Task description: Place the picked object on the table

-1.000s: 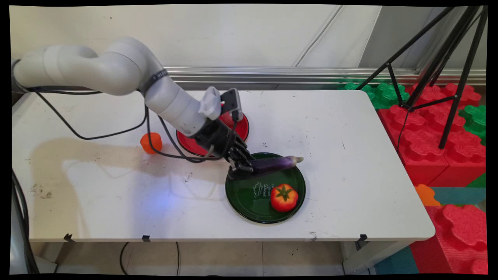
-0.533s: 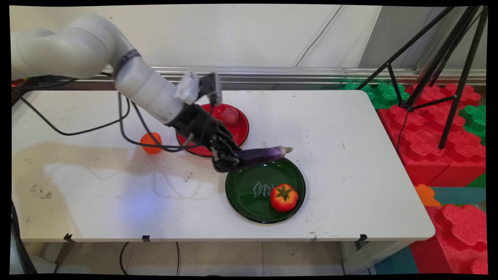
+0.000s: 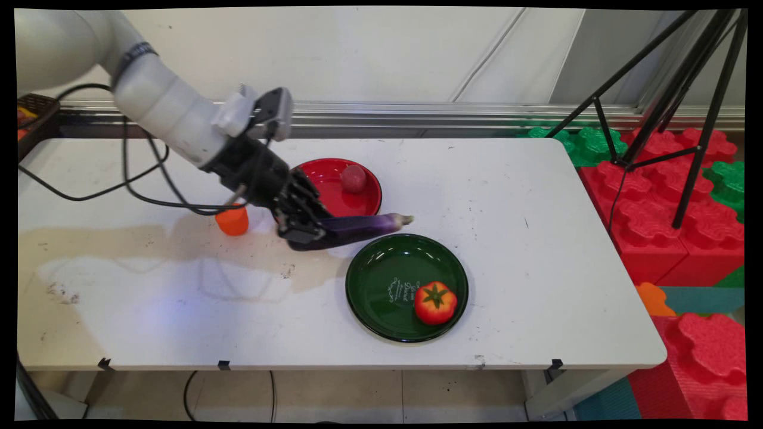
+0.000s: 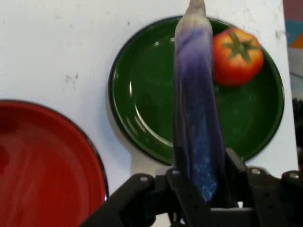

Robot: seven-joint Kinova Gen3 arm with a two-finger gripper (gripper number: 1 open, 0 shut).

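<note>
Now the hand (image 3: 302,229) is clenched on the thick end of a purple eggplant (image 3: 357,227), which it holds off the tabletop (image 3: 536,196). The eggplant sticks out sideways from the fingers (image 4: 189,194), its pale tip pointing to the right in the main view. It hangs above the bare strip between two plates: the red plate (image 3: 325,196) just behind it and the green plate (image 3: 387,280) just in front and to the right. Seen from the camera on the hand, the eggplant (image 4: 196,109) runs up the middle of the picture, crossing over the green plate (image 4: 142,104) and covering part of a tomato (image 4: 239,56).

That tomato (image 3: 435,302), red with a green stalk, lies on the near right part of the green plate. A small dull red ball (image 3: 353,178) rests on the far side of the red plate. An orange cup-shaped thing (image 3: 232,220) stands on the tabletop just left of the hand, partly behind a black cable (image 3: 149,199) that droops from the arm.

Beyond the right edge of the tabletop lie big red and green foam blocks (image 3: 656,196), with the black legs of a tripod (image 3: 685,113) standing among them.
</note>
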